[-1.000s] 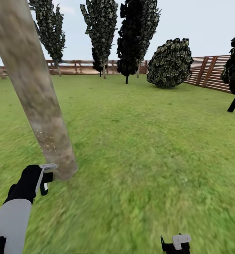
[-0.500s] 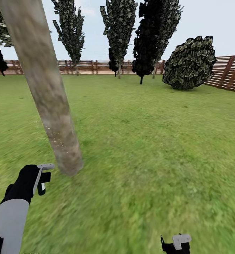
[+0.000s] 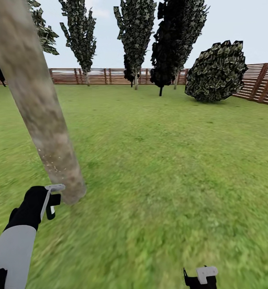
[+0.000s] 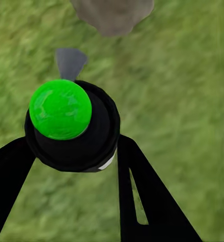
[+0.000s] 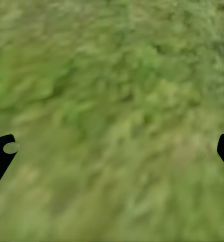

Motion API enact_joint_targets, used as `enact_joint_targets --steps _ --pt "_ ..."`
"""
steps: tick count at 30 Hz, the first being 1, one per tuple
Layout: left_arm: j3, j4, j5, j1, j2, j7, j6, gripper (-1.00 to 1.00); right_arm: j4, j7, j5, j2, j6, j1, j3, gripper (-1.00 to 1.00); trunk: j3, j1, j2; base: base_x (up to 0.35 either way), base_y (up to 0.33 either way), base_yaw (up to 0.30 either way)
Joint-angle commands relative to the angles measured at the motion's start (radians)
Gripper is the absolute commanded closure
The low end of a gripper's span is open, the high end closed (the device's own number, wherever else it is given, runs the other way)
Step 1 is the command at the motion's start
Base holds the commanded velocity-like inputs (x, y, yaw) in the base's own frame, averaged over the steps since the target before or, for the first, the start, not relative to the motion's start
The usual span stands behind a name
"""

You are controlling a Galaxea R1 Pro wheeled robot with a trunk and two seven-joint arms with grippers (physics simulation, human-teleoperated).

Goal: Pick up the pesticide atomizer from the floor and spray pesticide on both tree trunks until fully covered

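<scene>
The left claw [image 4: 74, 151] grips the pesticide atomizer [image 4: 71, 126] just beside the tree trunk [image 3: 41, 116] base, where white pesticide [image 3: 53, 162] specks show. The right claw [image 5: 112, 151] hangs spread wide over grass [image 3: 170, 160].

Far across the lawn, several narrow conifers [image 3: 136, 36] are lined up before the slatted fence [image 3: 109, 76]. A rounded leafy bush [image 3: 217, 71] is seen far right, with pale sky [image 3: 238, 24] spread above.
</scene>
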Motion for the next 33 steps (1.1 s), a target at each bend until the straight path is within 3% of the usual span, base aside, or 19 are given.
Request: enact_joint_targets --steps 1,17,21,26,33 --pt "0.002 -0.001 -0.009 -0.002 0.0 -0.008 0.005 1.0 0.001 -0.004 0.011 0.0 -0.003 -0.001 -0.006 -1.0 -0.001 0.0 0.0 0.01 -0.274 0.0" --pt "0.0 -0.004 -0.009 -0.013 -0.003 -0.013 0.005 1.0 0.001 -0.004 0.011 0.001 -0.002 -0.001 -0.006 -1.0 -0.001 0.0 0.0 0.096 -0.215 0.232" --pt "-0.012 -0.027 -0.011 -0.04 -0.036 -0.011 0.012 1.0 0.001 -0.004 0.011 0.001 -0.002 -0.001 -0.006 -1.0 -0.001 0.0 0.0 0.009 -0.008 0.278" --pt "-0.055 -0.038 -0.017 -0.119 -0.087 -0.01 0.023 1.0 0.001 -0.004 0.01 0.001 -0.002 -0.001 -0.006 -1.0 -0.001 0.0 0.0 0.001 -0.001 0.278" --pt "-0.06 -0.07 -0.019 -0.129 -0.092 -0.01 0.057 1.0 0.001 -0.004 0.011 0.0 -0.004 -0.001 -0.006 -1.0 -0.001 0.0 0.0 0.118 -0.077 0.096"
